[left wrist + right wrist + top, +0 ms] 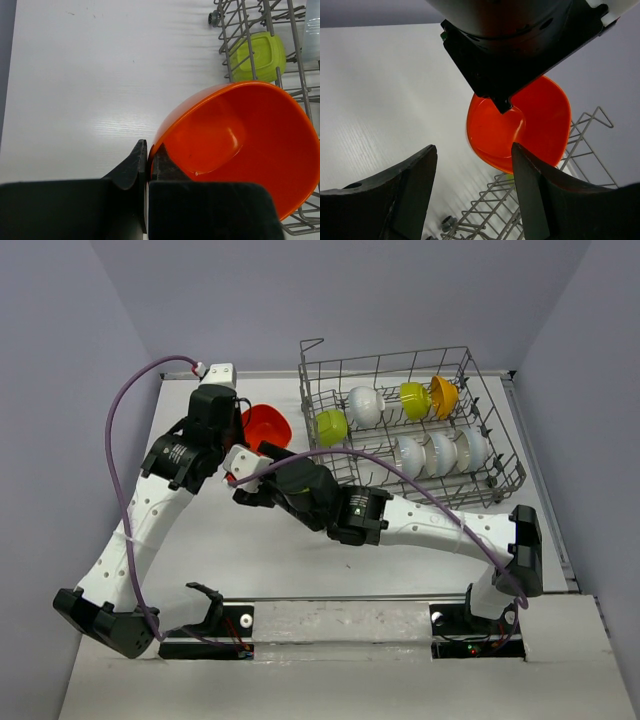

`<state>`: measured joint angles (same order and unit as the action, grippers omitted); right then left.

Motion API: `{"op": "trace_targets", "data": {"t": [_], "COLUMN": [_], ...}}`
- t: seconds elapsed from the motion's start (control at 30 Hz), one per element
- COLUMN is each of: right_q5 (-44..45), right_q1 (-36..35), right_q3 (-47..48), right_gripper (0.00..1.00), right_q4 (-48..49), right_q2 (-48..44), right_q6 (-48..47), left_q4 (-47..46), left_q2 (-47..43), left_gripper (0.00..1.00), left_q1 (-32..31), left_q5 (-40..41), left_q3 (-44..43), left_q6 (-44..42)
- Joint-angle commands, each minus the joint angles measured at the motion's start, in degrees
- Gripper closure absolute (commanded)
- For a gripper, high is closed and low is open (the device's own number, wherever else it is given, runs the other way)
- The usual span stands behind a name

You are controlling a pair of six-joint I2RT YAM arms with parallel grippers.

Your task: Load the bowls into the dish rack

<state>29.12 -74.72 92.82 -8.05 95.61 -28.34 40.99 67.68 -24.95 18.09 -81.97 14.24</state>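
My left gripper (pixel 150 150) is shut on the rim of a red-orange bowl (pixel 240 145), which hangs tilted just left of the dish rack (pixel 505 455). In the top view that bowl (pixel 265 426) is beside the rack's near-left corner, with the left gripper (pixel 243 424) at its left. My right gripper (pixel 472 165) is open and empty, just below the bowl (pixel 540 125) and not touching it. In the rack stand two lime green bowls (pixel 331 426) (pixel 415 398), an orange-yellow bowl (pixel 444 395) and several white bowls (pixel 440 452).
The right arm (pixel 420 520) stretches across the table in front of the rack. A purple cable (pixel 125 400) loops over the left side. The left gripper's body (pixel 520 50) fills the top of the right wrist view. Grey rack wires (pixel 235 30) are close to the bowl.
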Motion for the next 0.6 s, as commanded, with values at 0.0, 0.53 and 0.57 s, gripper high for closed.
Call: {"op": "trace_targets", "data": {"t": [0.0, 0.53, 0.57], "right_q5": [1.6, 4.4, 4.5], "right_q1": [-0.7, -0.7, -0.7], "right_q3": [0.2, 0.6, 0.6], "right_gripper": [0.34, 0.38, 0.39], "right_q4": [4.6, 5.9, 6.0], "right_q2": [1.3, 5.2, 5.4], "right_q6": [-3.0, -6.1, -6.3], "left_q4": [-1.3, 0.3, 0.4], "left_q2": [-1.8, -4.3, -4.5], "left_gripper": [1.0, 1.0, 1.0], "left_q1": [-1.0, -2.7, -2.7], "left_q5": [2.2, 0.5, 0.5], "left_q3": [-0.2, -3.8, -3.9], "left_q6": [1.1, 1.6, 1.6]}}
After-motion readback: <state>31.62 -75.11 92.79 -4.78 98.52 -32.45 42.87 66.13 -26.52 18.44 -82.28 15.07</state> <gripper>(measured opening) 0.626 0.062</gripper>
